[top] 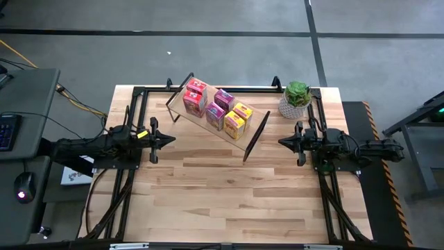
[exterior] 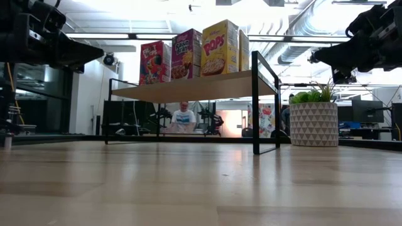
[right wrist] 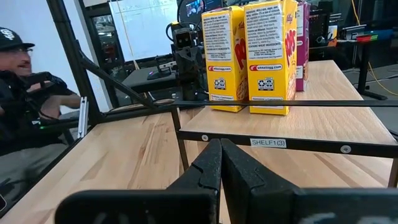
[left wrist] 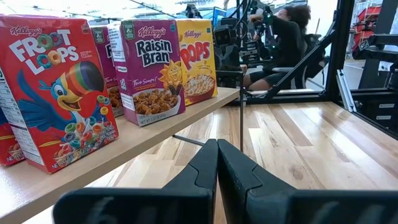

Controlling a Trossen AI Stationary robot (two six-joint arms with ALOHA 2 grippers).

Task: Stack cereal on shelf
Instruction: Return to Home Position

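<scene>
Six boxes of cereal stand upright in three pairs, red, magenta and yellow, along the shelf, which sits slantwise at the far middle of my wooden table; only the high view gives me that count. My left wrist view reads the fronts instead: a red Froot Loops box, a magenta Raisin Bran box and a yellow Pops box. My right wrist view sees the yellow boxes' side panels and a tag reading SHELF1(3) on the black end frame. The low view shows a potted plant beside the shelf's right end and, under the plank, a seated person in the bright room beyond. My left gripper and right gripper hover at opposite sides of the table, pointing inward, apart from the shelf, each with fingers pressed together and holding nothing.
</scene>
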